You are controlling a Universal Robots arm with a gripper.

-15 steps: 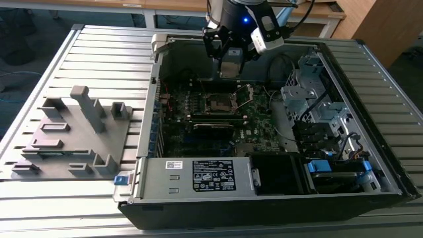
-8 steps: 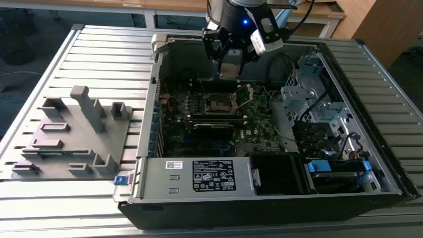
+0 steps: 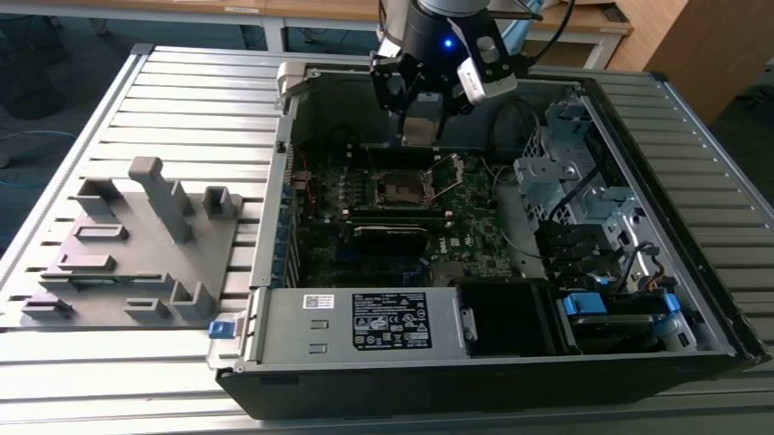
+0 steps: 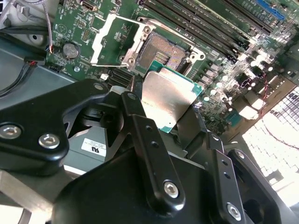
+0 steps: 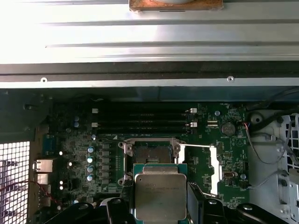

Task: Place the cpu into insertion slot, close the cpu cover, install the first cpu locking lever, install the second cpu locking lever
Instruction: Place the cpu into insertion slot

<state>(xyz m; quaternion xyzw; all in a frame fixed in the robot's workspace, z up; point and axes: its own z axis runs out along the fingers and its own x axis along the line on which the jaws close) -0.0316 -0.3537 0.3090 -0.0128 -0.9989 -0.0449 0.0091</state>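
- Holding cpu point(image 4: 168, 100) in gripper point(image 3: 420, 134), clamped by its edges, metal top toward the wrist cameras.
- Hovering over the board near slot point(image 4: 161, 53), apart from it; not seated.
- Seeing slot bare with contacts exposed, and cover point(image 4: 100, 41) flipped open beside it.
- Judging step one underway, none finished. Left to do: seat cpu, shut cover, set both levers.
- Noting memory sticks point(image 5: 140, 123) just beyond slot, coin cell point(image 4: 70, 49) and thin cables point(image 5: 261, 140) past cover, drive cage point(image 3: 581, 181) on the exterior view's right.
- Finding nothing lying over slot; treating raised cover as the closest obstacle.
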